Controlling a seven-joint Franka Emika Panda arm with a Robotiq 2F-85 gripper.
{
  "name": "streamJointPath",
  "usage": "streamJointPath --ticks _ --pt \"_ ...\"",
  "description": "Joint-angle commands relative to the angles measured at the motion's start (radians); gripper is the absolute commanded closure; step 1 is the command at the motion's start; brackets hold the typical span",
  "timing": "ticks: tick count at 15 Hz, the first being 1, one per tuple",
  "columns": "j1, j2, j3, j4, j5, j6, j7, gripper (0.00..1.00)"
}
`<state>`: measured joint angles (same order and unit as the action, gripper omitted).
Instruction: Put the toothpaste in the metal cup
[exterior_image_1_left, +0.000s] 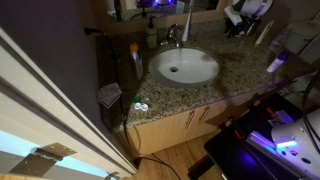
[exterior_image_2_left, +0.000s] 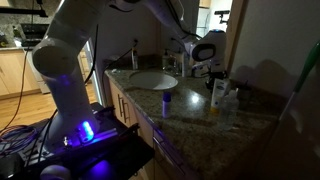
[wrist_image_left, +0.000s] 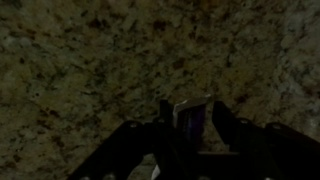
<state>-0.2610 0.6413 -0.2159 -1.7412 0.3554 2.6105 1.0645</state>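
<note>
In the wrist view my gripper (wrist_image_left: 187, 120) is closing on a small white and purple tube, the toothpaste (wrist_image_left: 190, 118), upright between the dark fingers above the speckled granite counter (wrist_image_left: 90, 60). In both exterior views the gripper (exterior_image_1_left: 238, 20) (exterior_image_2_left: 201, 68) hangs over the counter beside the sink; the toothpaste is too small to make out there. A small upright container with a bluish glint (exterior_image_2_left: 166, 100) (exterior_image_1_left: 275, 65) stands near the counter's front edge, apart from the gripper; it may be the metal cup, but I cannot tell.
An oval white sink (exterior_image_1_left: 184, 66) with a faucet (exterior_image_1_left: 171, 36) is set in the counter. Bottles and a tube (exterior_image_2_left: 222, 97) stand near the wall. A soap bottle (exterior_image_1_left: 151, 36) stands behind the sink. The robot base (exterior_image_2_left: 75, 125) glows purple beside the cabinet.
</note>
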Motion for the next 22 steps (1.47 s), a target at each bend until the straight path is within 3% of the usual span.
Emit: streamJointPath --ticks 1,3,4,9,14,17,19,21,22 --pt "-0.028 0.017 0.021 0.02 0.03 -0.005 -0.044 0.82" --pt "-0.028 0.016 0.018 0.017 0.028 -0.003 -0.043 0.96" --pt "-0.028 0.014 0.017 0.017 0.027 -0.003 -0.043 0.98" --pt "-0.047 -0.046 0.037 0.008 0.031 -0.066 -0.094 1.0" --pt "-0.127 -0.181 0.08 0.01 0.14 -0.309 -0.294 0.99" --pt "-0.199 -0.278 0.079 0.028 0.243 -0.527 -0.409 0.99" --pt "-0.222 -0.332 0.04 0.05 0.308 -0.696 -0.471 0.99" --pt "-0.293 -0.399 0.043 0.056 0.333 -0.864 -0.544 0.99" --pt "-0.199 -0.342 -0.014 0.068 0.307 -0.76 -0.478 0.97"
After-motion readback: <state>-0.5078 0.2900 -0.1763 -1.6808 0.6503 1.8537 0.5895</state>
